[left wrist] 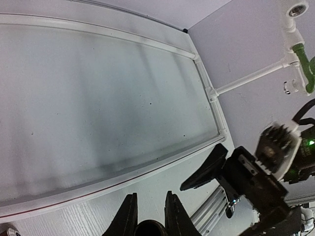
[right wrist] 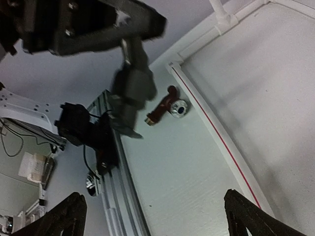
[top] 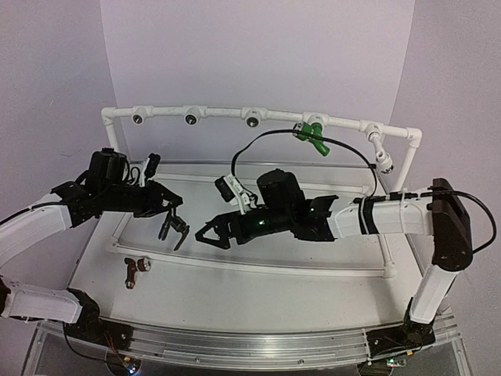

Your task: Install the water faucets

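The green faucet point(top: 311, 137) sits in the white pipe frame point(top: 219, 114) at the back right; it also shows in the left wrist view point(left wrist: 306, 61). The reddish-brown faucet point(top: 135, 270) lies on the table at the front left, also in the right wrist view point(right wrist: 165, 105). My left gripper point(top: 174, 229) hovers above and right of it, its jaws close together around a dark round thing point(left wrist: 149, 229) that looks like the black faucet. My right gripper point(top: 211, 233) is wide open and empty point(right wrist: 157, 216), pointing left toward the left gripper.
Three open round sockets point(top: 190, 118) face out from the frame's left half. Another fitting point(top: 383, 160) hangs at its right end. The frame's white rectangular base lies on the table. An aluminium rail point(top: 250, 345) runs along the front edge.
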Robot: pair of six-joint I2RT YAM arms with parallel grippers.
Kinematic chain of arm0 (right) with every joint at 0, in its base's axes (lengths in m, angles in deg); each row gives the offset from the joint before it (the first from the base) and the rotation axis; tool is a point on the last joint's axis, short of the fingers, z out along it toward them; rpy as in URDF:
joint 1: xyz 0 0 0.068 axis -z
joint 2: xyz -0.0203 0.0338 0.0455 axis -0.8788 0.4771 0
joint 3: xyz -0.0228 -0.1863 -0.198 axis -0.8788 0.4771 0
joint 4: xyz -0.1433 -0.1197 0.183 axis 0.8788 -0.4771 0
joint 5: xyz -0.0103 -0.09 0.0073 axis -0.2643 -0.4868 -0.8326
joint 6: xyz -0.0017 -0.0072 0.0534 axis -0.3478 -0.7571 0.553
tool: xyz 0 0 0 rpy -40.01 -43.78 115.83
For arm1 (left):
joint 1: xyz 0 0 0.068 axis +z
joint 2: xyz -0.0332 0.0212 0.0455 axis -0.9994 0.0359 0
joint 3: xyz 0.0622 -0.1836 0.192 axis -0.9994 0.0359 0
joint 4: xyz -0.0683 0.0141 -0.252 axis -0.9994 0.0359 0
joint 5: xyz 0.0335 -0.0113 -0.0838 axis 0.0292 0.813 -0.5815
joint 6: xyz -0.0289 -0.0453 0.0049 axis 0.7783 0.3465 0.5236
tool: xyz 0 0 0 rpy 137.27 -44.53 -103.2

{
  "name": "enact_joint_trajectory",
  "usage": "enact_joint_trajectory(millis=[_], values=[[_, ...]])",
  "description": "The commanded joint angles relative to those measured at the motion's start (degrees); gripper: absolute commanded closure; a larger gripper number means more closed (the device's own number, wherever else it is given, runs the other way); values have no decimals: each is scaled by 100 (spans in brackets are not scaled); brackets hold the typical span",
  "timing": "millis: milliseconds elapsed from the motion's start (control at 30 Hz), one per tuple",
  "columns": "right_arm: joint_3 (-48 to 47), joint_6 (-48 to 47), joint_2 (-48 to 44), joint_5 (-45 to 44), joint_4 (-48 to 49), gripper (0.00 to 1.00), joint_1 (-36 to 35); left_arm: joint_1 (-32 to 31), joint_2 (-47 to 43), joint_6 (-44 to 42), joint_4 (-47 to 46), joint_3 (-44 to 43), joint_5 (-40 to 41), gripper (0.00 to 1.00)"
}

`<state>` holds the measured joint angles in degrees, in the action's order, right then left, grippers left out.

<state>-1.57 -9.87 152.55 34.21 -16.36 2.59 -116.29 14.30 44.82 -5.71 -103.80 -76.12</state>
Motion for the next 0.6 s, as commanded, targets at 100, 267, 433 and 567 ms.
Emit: enact_joint_trajectory(millis=[100,267,433,567], values=[[-258,681,-41,88,413,7,-5,-885,600,-252,-453,-626,747,100],[-449,548,223,118,309,25,-31,-1294,926,-245,-428,-780,1081,100],[-541,441,456,28,241,40,-44,-1458,1110,-234,-425,-876,1109,100],[-637,411,642,-56,198,47,-80,-1550,1291,-218,-423,-972,999,100]])
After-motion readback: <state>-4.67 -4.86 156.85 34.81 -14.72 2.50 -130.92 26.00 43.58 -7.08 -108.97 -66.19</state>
